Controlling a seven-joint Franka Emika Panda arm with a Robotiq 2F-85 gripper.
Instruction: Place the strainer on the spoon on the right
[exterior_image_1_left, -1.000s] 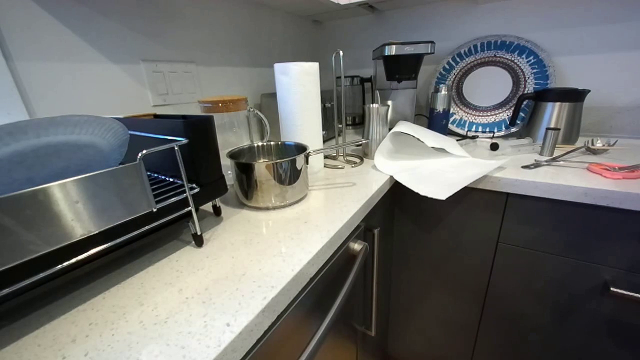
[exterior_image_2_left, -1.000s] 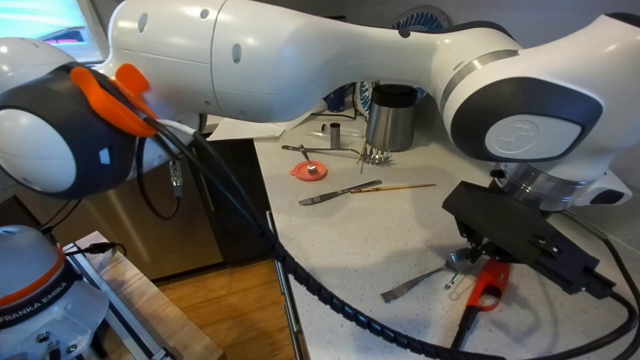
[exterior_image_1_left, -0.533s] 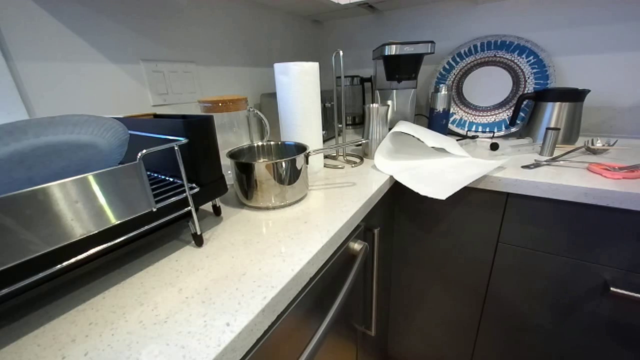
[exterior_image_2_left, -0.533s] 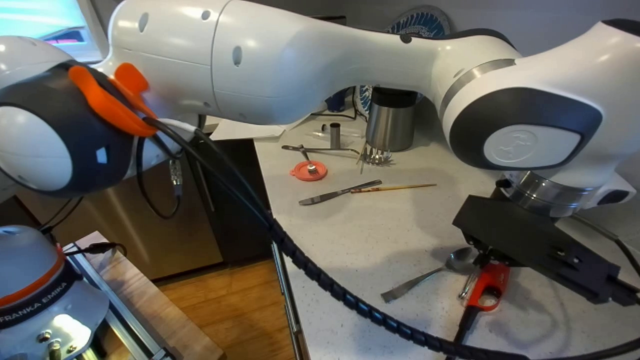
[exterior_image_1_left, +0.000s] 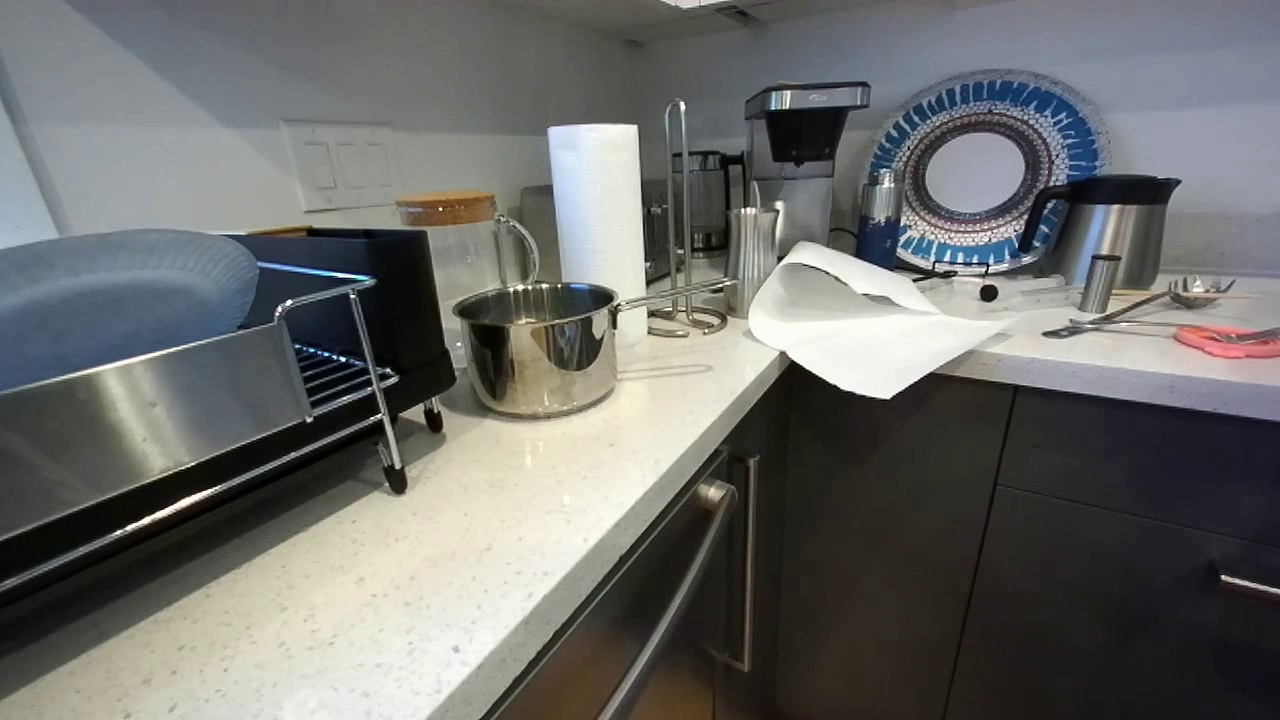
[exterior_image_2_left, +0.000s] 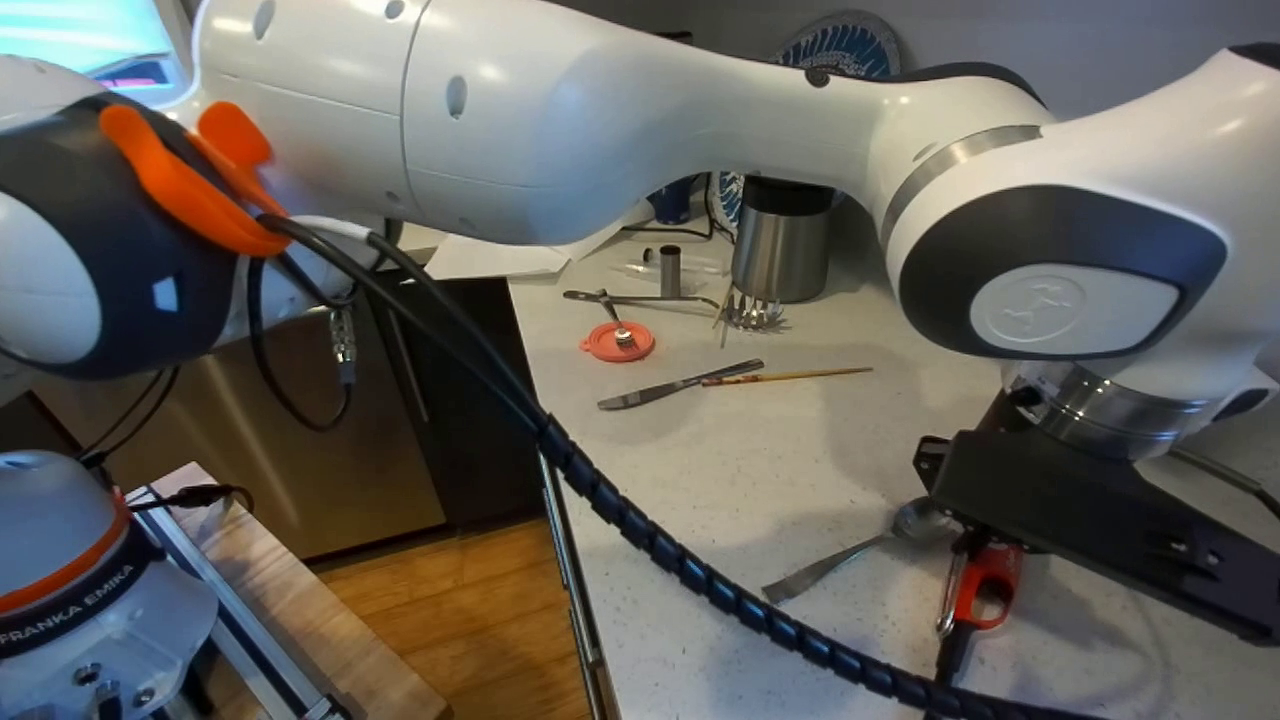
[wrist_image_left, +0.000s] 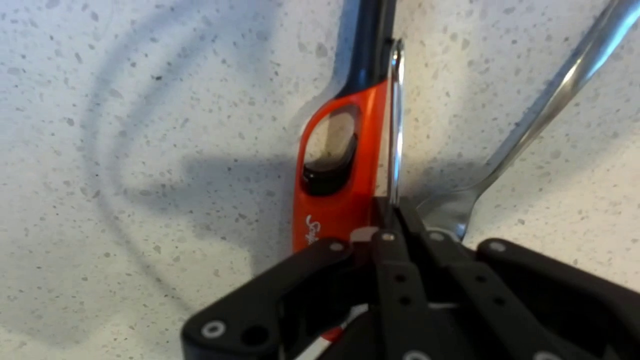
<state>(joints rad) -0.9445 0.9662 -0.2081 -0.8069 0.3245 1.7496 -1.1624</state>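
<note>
My gripper (wrist_image_left: 396, 207) is shut on a thin shiny metal handle with a looped end, apparently the strainer (wrist_image_left: 396, 120). In an exterior view the handle (exterior_image_2_left: 947, 600) hangs from the dark gripper (exterior_image_2_left: 968, 538), in front of the lighter. The strainer's bowl is hidden in every view. A metal spoon (wrist_image_left: 450, 212) lies on the counter just right of my fingertips in the wrist view, its bowl partly covered by my right finger and its handle running up right. In an exterior view the spoon (exterior_image_2_left: 830, 568) lies left of the gripper.
A red lighter (wrist_image_left: 340, 210) lies just left of the held handle, close beneath the gripper. A knife (exterior_image_2_left: 665, 388), a wooden stick (exterior_image_2_left: 790, 377), a pink lid (exterior_image_2_left: 605, 345) and a steel jug (exterior_image_2_left: 780, 245) are farther back. The counter's front edge (exterior_image_2_left: 575, 590) lies left.
My gripper has moved slightly down and right in an exterior view, carrying the metal handle from beside the spoon to the lighter. The lighter has shifted slightly right.
</note>
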